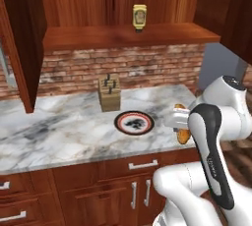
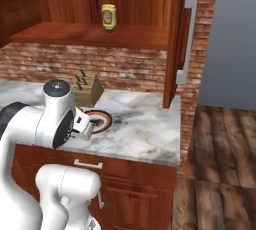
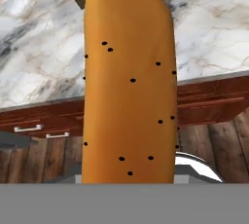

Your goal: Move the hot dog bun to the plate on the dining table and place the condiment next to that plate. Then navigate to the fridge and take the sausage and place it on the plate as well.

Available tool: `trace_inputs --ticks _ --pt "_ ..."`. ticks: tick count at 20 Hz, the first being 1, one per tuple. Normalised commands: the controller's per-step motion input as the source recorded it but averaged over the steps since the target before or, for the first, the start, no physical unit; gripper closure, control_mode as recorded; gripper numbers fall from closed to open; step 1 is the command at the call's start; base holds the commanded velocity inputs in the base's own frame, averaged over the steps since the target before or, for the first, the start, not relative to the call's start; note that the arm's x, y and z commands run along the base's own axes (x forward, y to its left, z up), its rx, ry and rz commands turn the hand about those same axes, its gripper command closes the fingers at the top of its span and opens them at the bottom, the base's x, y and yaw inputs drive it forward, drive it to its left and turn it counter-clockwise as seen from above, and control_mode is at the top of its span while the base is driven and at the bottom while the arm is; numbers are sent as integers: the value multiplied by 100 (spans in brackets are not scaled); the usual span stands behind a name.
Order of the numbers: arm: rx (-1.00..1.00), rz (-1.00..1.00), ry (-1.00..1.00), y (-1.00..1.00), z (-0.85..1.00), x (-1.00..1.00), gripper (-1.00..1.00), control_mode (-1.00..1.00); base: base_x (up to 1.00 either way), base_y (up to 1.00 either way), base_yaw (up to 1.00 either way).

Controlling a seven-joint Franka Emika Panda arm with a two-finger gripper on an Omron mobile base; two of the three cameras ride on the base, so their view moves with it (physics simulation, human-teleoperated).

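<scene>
The end effector (image 1: pixel 181 124) grips the hot dog bun (image 3: pixel 129 82); hand view alone reveals its dark seeds.

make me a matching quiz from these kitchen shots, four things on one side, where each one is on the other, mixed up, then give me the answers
Things:
1. hot dog bun
2. condiment
3. knife block
4. white plate with black rim

Places:
A. on the wooden shelf above the brick wall
B. flat on the marble counter, in front of the block
C. held in the claw
D. standing on the counter near the brick wall

Pairs: 1-C, 2-A, 3-D, 4-B
</scene>
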Motion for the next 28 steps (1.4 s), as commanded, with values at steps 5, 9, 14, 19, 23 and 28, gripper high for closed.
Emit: trace_inputs --ticks 5,9,14,19,23,28 --pt "0 0 0 0 0 0 100 100 -100 0 -5" --pt "0 0 0 0 0 0 100 100 -40 -21 -65" --pt "0 0 0 0 0 0 100 100 0 0 -100" --pt "0 0 0 0 0 0 100 100 0 -4 -98" --pt "0 0 0 0 0 0 100 100 1 -22 -95" --pt "0 0 0 0 0 0 100 100 4 -38 -91"
